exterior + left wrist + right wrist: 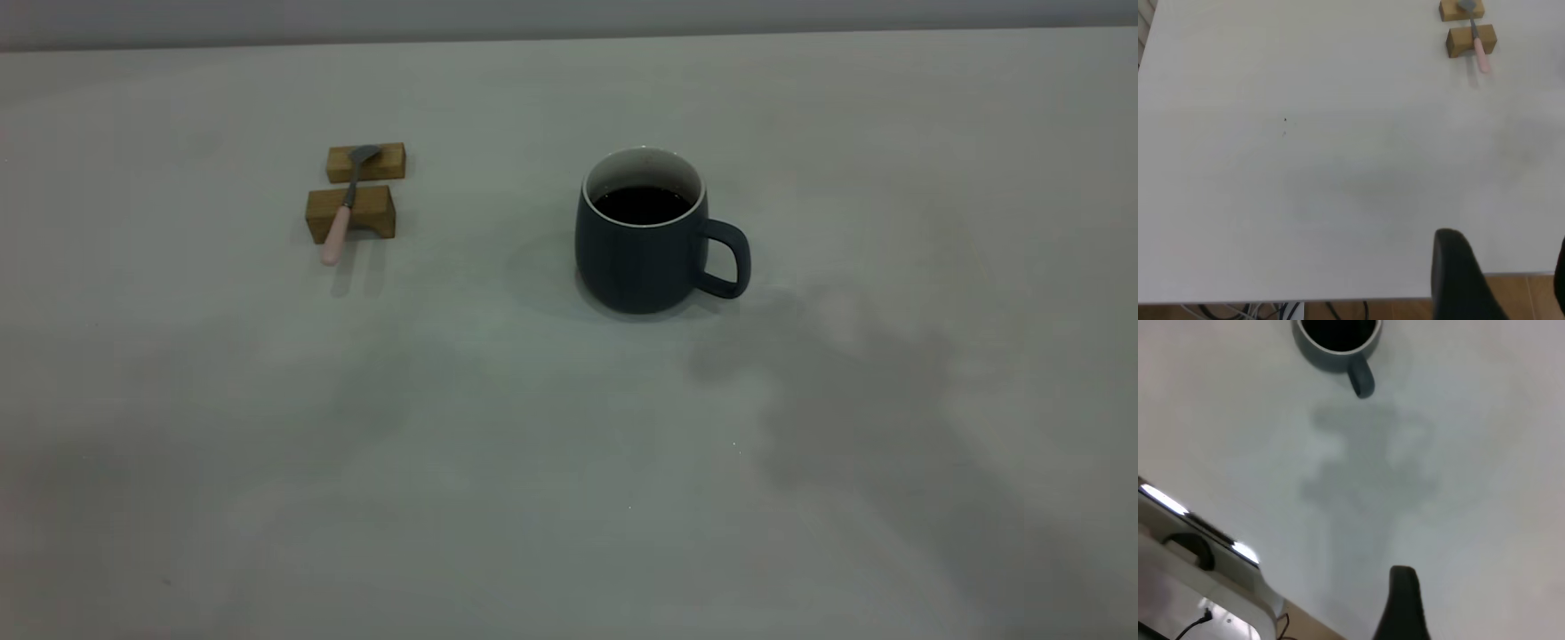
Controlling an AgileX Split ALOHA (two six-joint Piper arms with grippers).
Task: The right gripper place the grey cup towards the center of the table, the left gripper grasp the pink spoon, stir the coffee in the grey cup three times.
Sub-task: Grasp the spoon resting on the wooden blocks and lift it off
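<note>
The grey cup (642,258) stands upright near the middle of the table (533,462), its handle (729,258) pointing right, with dark coffee (642,204) inside. The pink spoon (341,213) lies across two wooden blocks at the left, bowl on the far block and pink handle sticking out toward the front. No arm shows in the exterior view. In the left wrist view my left gripper (1511,273) hangs open over the table's near edge, far from the spoon (1477,41). My right gripper (1481,593) shows one finger (1401,603), with wide bare space beside it, well back from the cup (1331,359).
The two brown blocks (365,163) (351,218) hold the spoon off the surface. Wooden floor (1531,293) and cables (1238,312) lie past the table edge below my left gripper. A white frame (1198,580) runs beside the table edge near my right gripper.
</note>
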